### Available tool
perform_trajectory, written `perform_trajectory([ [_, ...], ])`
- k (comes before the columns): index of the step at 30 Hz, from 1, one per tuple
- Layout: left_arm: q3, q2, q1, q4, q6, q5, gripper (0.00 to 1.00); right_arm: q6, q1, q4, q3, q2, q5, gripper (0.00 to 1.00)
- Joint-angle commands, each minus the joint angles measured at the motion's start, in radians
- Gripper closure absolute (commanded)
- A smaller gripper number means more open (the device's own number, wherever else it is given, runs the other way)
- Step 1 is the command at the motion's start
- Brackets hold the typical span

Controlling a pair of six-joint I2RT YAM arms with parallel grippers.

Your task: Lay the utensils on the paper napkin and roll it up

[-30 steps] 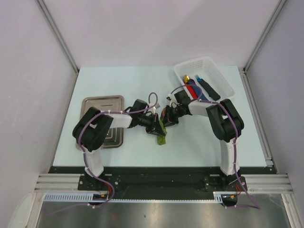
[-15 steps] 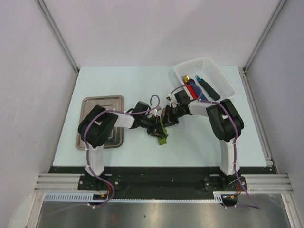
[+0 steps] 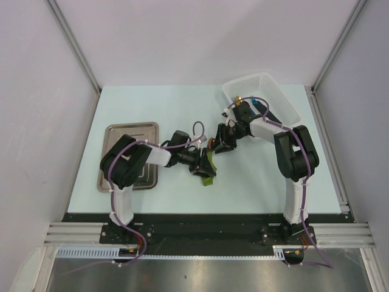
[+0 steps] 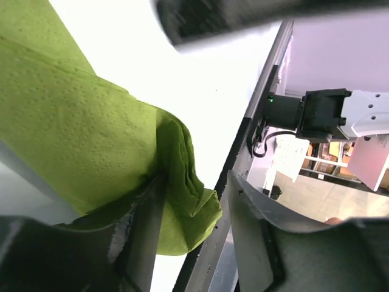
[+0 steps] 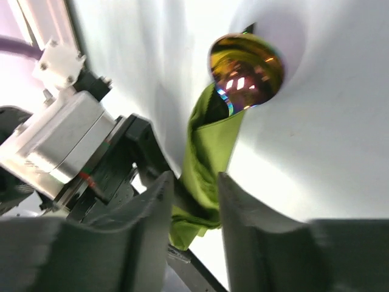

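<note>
The paper napkin lies rolled into a crumpled olive-green bundle in the middle of the table. In the right wrist view the napkin roll has a shiny round utensil head poking out of its far end; the rest of the utensils are hidden inside. My left gripper sits at the roll's left side, open. In the left wrist view the napkin rests against one finger of the left gripper. My right gripper is open, and in its wrist view the right gripper straddles the roll loosely.
A silver metal tray lies at the left, partly under the left arm. A white plastic basket at the back right holds a gold-tipped piece and a blue piece. The table's front edge runs just beyond the roll.
Both grippers have gone from shut to open, letting go of the napkin roll. The right arm has pulled back and up towards the basket. The roll stays in place.
</note>
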Motion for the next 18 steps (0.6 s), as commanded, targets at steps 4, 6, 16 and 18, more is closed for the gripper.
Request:
perform_trajectory([
  [4, -0.051, 0.010, 0.006, 0.029, 0.018, -0.030, 0.39, -0.037, 0.033, -0.044, 0.021, -0.023, -0.029, 0.48],
  [6, -0.051, 0.005, 0.009, 0.030, 0.021, -0.029, 0.39, -0.060, 0.042, -0.045, 0.013, -0.011, -0.011, 0.48],
  [16, -0.057, -0.015, 0.018, 0.067, 0.010, -0.025, 0.38, -0.167, 0.061, -0.041, -0.033, 0.051, 0.013, 0.59],
  [18, -0.060, -0.021, 0.019, 0.084, 0.003, -0.018, 0.38, -0.178, 0.058, -0.032, -0.045, 0.059, 0.031, 0.65],
])
